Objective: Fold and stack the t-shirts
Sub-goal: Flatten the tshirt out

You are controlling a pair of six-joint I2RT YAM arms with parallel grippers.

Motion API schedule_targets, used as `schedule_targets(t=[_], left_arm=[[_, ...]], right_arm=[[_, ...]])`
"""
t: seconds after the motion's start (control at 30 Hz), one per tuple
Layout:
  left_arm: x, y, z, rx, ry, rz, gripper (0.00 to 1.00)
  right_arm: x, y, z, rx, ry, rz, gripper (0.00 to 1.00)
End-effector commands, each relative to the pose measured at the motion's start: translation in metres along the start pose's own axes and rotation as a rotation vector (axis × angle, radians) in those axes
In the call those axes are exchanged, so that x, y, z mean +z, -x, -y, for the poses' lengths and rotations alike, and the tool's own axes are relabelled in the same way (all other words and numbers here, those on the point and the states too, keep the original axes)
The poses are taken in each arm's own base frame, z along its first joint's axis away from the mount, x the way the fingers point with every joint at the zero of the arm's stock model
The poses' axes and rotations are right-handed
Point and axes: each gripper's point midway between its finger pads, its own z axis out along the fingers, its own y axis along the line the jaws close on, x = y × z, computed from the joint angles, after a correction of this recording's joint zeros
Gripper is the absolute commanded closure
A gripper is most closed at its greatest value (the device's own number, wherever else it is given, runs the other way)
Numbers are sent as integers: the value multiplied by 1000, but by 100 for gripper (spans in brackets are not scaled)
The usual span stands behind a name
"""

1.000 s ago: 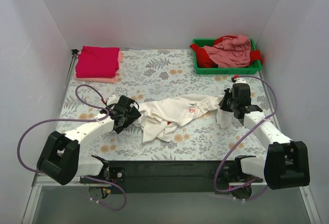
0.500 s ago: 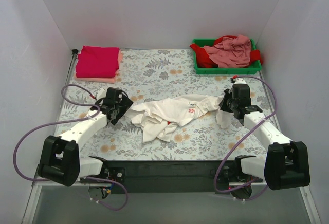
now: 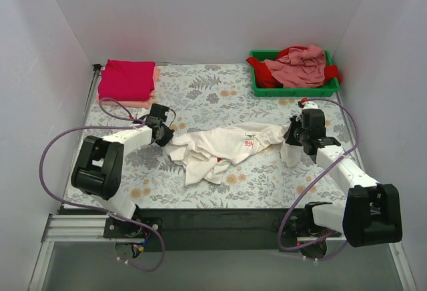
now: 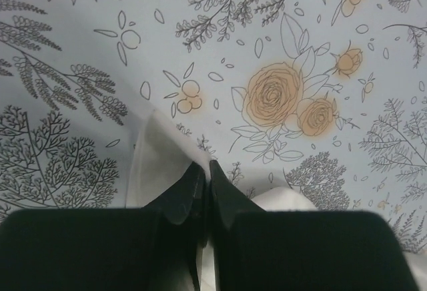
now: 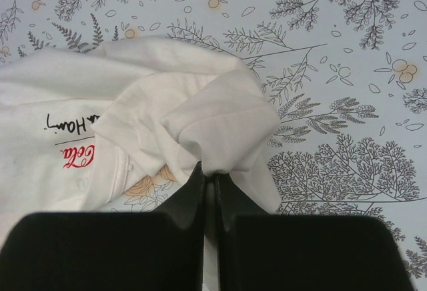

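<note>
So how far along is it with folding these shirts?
Early on. Done: a folded stack, crimson over pale pink, sits at the far left corner. In hand: the white tee lies bunched mid-table, with the left gripper and right gripper each pinching an end. Left: folding it, plus the crumpled pink and red shirts in the green tray.

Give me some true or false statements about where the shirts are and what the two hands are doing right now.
The white t-shirt lies neatly folded. False: it lies crumpled and unfolded.
The right hand is shut on the white t-shirt. True.
The green tray is empty. False: it holds loose pink and red t-shirts.
A folded crimson t-shirt sits at the back left. True.
The left hand is open. False: it is shut on the white t-shirt.
</note>
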Motion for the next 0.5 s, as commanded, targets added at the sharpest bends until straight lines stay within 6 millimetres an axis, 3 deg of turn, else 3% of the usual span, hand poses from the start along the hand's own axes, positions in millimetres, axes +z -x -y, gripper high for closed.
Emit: schedule_targets(t=[0.0, 0.13, 0.17, 0.27, 0.3, 0.37, 0.4, 0.43, 0.47], left_arm=[[-7, 18, 25, 3, -57, 35, 100], [-33, 40, 37, 3, -109, 114, 100], [-43, 48, 42, -1, -135, 140, 100], [-93, 79, 60, -30, -246, 252, 100], [-122, 93, 66, -53, -313, 301, 100], [-153, 110, 72, -69, -377, 370, 100], [-184, 121, 76, -84, -442, 418, 100], [-201, 129, 78, -93, -474, 450, 100], [-235, 140, 81, -108, -546, 494, 100]], right_arm=[[-4, 14, -6, -32, 32, 62, 99], [-16, 35, -10, -46, 42, 135, 99], [-26, 48, -14, -46, 50, 182, 99], [-46, 75, -21, -52, 67, 275, 99], [-63, 94, -26, -58, 77, 343, 99], [-89, 116, -30, -63, 83, 438, 99], [-103, 130, -33, -65, 89, 486, 99], [-114, 137, -36, -68, 97, 519, 99], [-137, 152, -43, -82, 123, 583, 99]])
